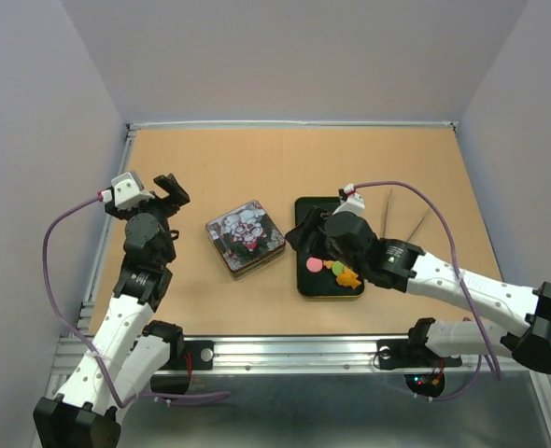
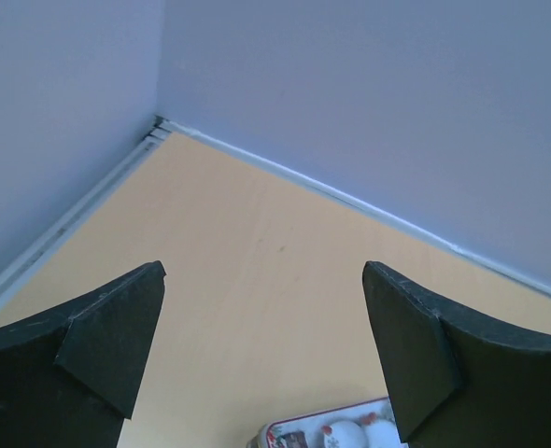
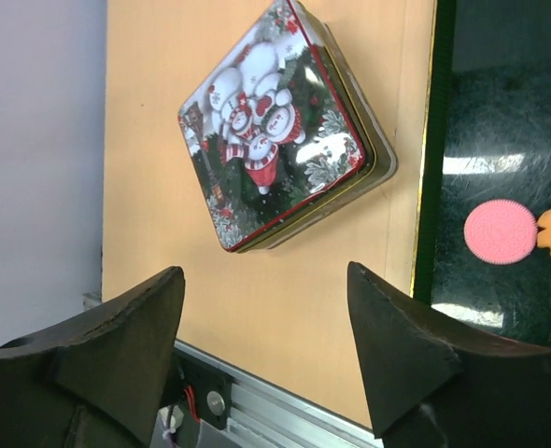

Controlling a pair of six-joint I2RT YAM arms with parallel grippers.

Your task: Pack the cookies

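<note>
Fingers point(image 2: 98, 345) of the left gripper point(image 2: 261, 280) stand spread wide, holding nothing; the right gripper point(image 3: 266, 275) gapes empty too, at the edge of the black tray point(image 1: 305, 282) where the cookies point(image 1: 334, 270) lie.

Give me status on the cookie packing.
Done: nothing I can confirm. The snowman tin has its lid on and its contents are hidden. In hand: nothing, both arms' jaws are open and empty. Left: a pink cookie, a green cookie and orange cookies lie unpacked on the black tray.
</note>
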